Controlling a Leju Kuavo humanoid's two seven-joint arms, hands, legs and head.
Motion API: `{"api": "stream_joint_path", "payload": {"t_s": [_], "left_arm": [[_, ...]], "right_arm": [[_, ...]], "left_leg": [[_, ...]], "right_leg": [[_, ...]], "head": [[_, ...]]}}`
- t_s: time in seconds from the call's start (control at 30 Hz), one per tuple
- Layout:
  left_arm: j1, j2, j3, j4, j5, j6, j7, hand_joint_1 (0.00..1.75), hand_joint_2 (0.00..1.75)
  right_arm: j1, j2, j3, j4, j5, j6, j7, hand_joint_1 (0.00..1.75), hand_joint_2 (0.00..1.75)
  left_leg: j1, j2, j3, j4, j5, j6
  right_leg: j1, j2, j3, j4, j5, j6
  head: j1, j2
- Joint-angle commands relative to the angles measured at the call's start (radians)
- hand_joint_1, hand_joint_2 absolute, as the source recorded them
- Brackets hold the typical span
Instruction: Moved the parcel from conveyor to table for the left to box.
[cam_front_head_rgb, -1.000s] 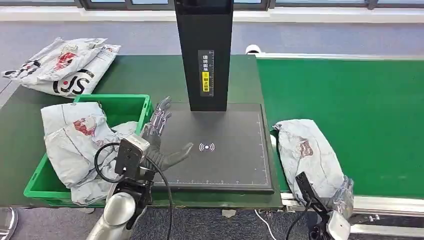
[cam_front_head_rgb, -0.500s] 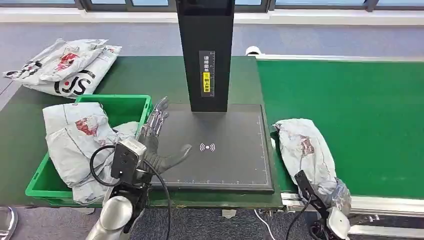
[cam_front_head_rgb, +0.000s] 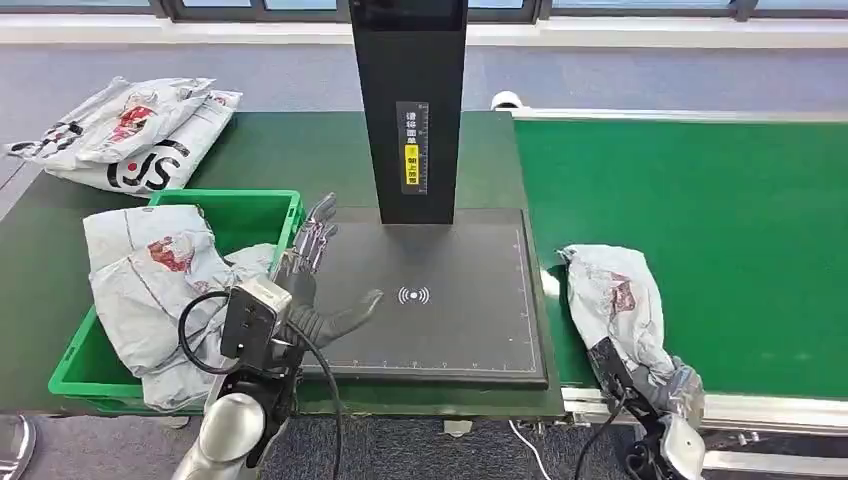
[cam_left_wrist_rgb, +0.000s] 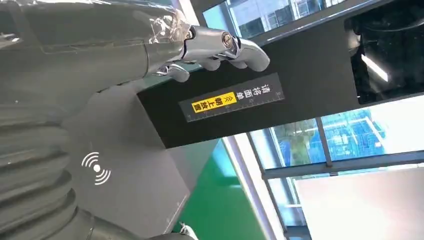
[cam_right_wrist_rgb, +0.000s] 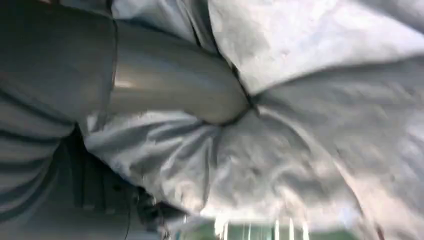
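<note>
The parcel (cam_front_head_rgb: 615, 300), a crumpled grey mailing bag with a red print, lies at the left edge of the green conveyor (cam_front_head_rgb: 720, 220). My right hand (cam_front_head_rgb: 675, 392) grips its near end at the conveyor's front rim. In the right wrist view the thumb (cam_right_wrist_rgb: 170, 85) presses into the bag's (cam_right_wrist_rgb: 310, 150) folds. My left hand (cam_front_head_rgb: 310, 280) hovers open, fingers spread, over the left edge of the black scan pad (cam_front_head_rgb: 450, 330), beside the green box (cam_front_head_rgb: 75, 355). The left wrist view has its fingers (cam_left_wrist_rgb: 225, 47) stretched toward the black post (cam_left_wrist_rgb: 240, 100).
The green box holds grey bags (cam_front_head_rgb: 150, 280) that spill over its front. More bags (cam_front_head_rgb: 130, 130) lie on the dark green table at the back left. A tall black scanner post (cam_front_head_rgb: 408, 100) stands behind the pad.
The parcel has been drawn a little to the right and toward the conveyor's front rim, bunching narrower. My right arm has moved slightly. The left hand has hardly moved.
</note>
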Motion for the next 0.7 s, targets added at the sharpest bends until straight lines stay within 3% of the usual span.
{"api": "stream_joint_path", "payload": {"t_s": [0.03,0.1,0.17,0.33,0.7], "left_arm": [[-0.013,-0.01,0.027,0.043,-0.007,-0.003,0.002,0.0,1.75],[-0.017,-0.016,0.023,0.049,-0.009,-0.003,-0.001,0.0,1.75],[-0.026,-0.017,0.015,0.064,-0.009,-0.002,-0.008,0.0,1.75],[-0.05,-0.019,0.003,0.097,0.006,0.013,-0.034,0.0,1.75],[-0.055,-0.02,0.002,0.104,0.008,0.014,-0.037,0.0,1.75]], "right_arm": [[0.088,0.047,0.074,-0.403,-0.101,-0.176,-0.107,1.75,1.75],[0.103,0.06,0.073,-0.513,-0.145,-0.26,-0.198,1.75,1.75],[0.103,0.143,-0.011,-0.646,-0.193,-0.26,-0.388,1.75,1.75],[0.07,0.27,-0.063,-0.818,-0.326,-0.26,-0.705,1.75,1.75],[0.062,0.288,-0.055,-0.836,-0.32,-0.26,-0.72,1.75,1.75]], "left_leg": [[0.0,0.003,0.001,-0.001,-0.001,0.0],[-0.001,0.003,-0.001,0.0,-0.001,0.0],[-0.001,0.002,-0.002,0.0,-0.001,0.0],[-0.001,0.003,-0.003,0.001,-0.001,0.0],[0.0,0.002,-0.002,0.0,0.0,0.0]], "right_leg": [[0.0,0.002,0.0,0.0,-0.001,-0.001],[-0.001,0.002,-0.003,0.001,-0.001,-0.001],[-0.001,0.001,-0.003,0.001,-0.001,0.0],[-0.001,0.001,-0.005,0.002,-0.001,-0.001],[-0.001,0.0,-0.003,0.0,-0.001,0.0]], "head": [[0.0,0.0],[0.0,0.0],[0.0,0.0],[0.0,0.0],[0.0,0.0]]}}
